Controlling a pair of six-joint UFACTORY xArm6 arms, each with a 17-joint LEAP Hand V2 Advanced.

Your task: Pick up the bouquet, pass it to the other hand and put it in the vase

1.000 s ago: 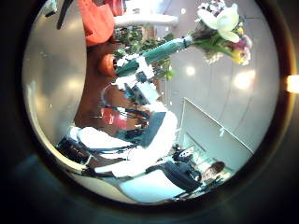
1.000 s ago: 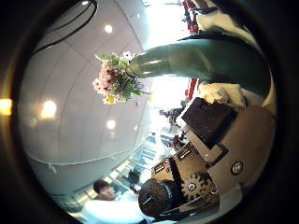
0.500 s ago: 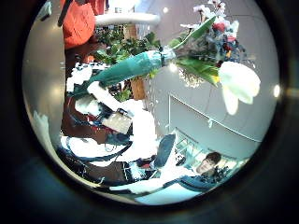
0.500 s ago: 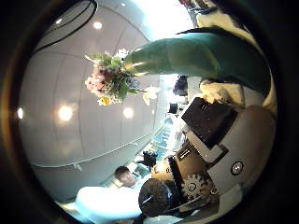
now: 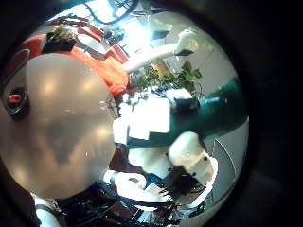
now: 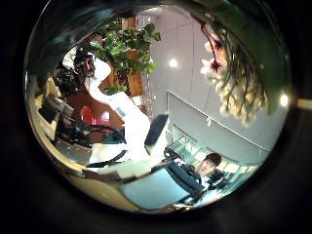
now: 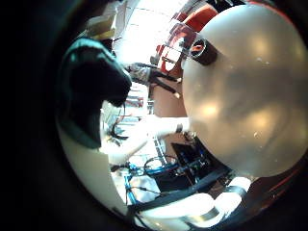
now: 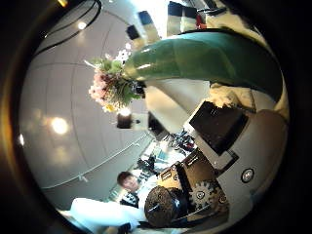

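The bouquet's flowers (image 8: 112, 83) stick out of a wrapped stem (image 8: 210, 57) that lies straight across my right palm. In the left little finger side view, my right hand (image 5: 156, 121) has its fingers curled round that wrap (image 5: 222, 106). The flower heads (image 6: 234, 78) fill one side of the left thumb side view, so they are close to my left palm. My left hand (image 8: 166, 102) shows beside the flowers, its fingers (image 8: 171, 19) straight above the wrap. The vase (image 7: 199, 48) stands as a small ring on the round table (image 7: 245, 96), and the vase (image 5: 13, 97) is apart from both hands.
The round table (image 5: 57, 132) lies below both hands. A leafy potted plant (image 6: 122, 44) stands behind my right arm (image 6: 122, 112). Low furniture and equipment (image 7: 188, 168) sit beside the table.
My left palm has closed in on the bouquet, whose flowers now loom much larger in its thumb side view. My left hand has come into the right thumb side view beside the flowers.
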